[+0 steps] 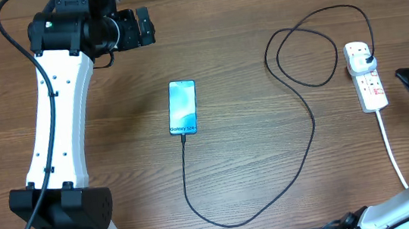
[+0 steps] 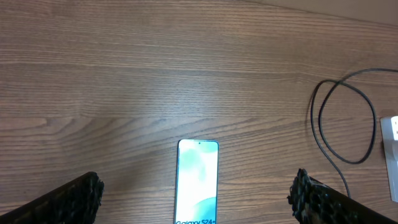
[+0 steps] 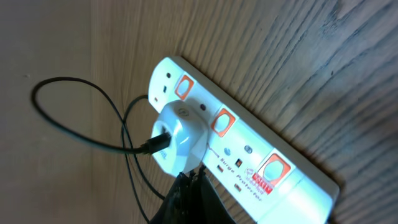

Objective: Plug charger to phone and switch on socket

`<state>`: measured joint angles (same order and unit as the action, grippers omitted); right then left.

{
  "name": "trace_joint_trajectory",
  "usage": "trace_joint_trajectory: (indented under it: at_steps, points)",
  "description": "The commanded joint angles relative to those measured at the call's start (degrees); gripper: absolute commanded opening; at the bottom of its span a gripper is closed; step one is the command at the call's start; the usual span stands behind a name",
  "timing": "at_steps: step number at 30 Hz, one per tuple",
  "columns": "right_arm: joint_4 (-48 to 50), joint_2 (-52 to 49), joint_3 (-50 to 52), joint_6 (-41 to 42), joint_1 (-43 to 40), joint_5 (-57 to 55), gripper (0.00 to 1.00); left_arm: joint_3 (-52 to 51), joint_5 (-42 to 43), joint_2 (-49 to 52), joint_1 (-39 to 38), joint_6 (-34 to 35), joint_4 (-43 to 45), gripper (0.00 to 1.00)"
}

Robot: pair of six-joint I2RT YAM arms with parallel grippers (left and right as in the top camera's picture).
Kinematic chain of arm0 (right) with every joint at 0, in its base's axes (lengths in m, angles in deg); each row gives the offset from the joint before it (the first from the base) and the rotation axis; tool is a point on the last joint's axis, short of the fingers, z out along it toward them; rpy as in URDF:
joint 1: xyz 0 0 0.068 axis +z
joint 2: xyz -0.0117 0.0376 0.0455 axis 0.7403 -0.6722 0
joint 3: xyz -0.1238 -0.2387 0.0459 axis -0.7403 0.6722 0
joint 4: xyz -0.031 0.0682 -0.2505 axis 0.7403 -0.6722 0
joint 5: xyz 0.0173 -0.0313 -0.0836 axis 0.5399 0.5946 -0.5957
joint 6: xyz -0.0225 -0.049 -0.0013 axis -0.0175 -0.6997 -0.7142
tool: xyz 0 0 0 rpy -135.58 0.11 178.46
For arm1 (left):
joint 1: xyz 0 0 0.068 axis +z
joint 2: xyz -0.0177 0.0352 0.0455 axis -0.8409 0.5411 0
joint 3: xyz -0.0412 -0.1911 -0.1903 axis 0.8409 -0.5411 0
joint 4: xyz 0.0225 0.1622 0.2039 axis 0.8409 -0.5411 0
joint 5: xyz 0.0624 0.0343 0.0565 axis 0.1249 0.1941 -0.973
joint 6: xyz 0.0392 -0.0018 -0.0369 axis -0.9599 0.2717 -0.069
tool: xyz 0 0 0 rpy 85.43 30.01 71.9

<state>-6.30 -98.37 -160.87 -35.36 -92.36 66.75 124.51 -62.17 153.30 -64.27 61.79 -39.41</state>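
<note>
The phone (image 1: 182, 107) lies flat mid-table with its blue-teal screen lit; it also shows in the left wrist view (image 2: 198, 177). The thin black charger cable (image 1: 309, 130) runs from the phone's bottom edge, loops right and ends at a white adapter (image 3: 177, 137) plugged into the white socket strip (image 1: 369, 82), which has red-framed switches (image 3: 273, 172). My left gripper (image 1: 142, 26) is open and empty, high and behind the phone, with its fingers wide apart (image 2: 198, 193). My right gripper (image 1: 406, 78) is shut just right of the socket, with its tips (image 3: 189, 183) a little clear of the adapter.
The socket's thick white cord (image 1: 393, 152) runs toward the table's front edge at the right. The cable's loop (image 2: 339, 124) lies between phone and socket. The left arm's white link (image 1: 57, 122) stands over the table's left side.
</note>
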Motion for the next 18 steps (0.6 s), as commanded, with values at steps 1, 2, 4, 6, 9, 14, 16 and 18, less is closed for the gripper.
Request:
trace_joint_trajectory:
  at_steps: [1,2,4,6,9,14,16,18]
  points:
    - [1.4,-2.3,-1.1,0.7,0.0,3.2,0.04,-0.3,-0.5,0.3,-0.1,0.2,0.0,0.99]
    - [1.9,-3.1,-1.1,1.1,0.1,3.4,0.04,-0.3,-0.5,0.3,-0.1,0.2,0.0,1.0]
    - [3.1,-4.7,-1.1,1.8,0.4,3.7,0.04,-0.3,-0.5,0.3,-0.1,0.2,0.0,1.0]
    - [4.6,-6.3,-1.1,2.5,0.8,4.2,0.04,-0.3,-0.5,0.3,-0.1,0.2,0.0,1.0]
    - [6.1,-8.3,-1.1,3.9,1.4,4.3,0.04,-0.3,-0.5,0.3,-0.1,0.2,0.0,1.0]
    - [8.0,-10.5,-1.1,4.1,1.9,4.3,0.04,-0.3,-0.5,0.3,-0.1,0.2,0.0,1.0]
    - [8.8,-11.1,-1.1,4.1,2.2,4.3,0.04,-0.3,-0.5,0.3,-0.1,0.2,0.0,1.0]
    - [9.5,-11.2,-1.1,4.1,2.4,4.3,0.04,-0.3,-0.5,0.3,-0.1,0.2,0.0,1.0]
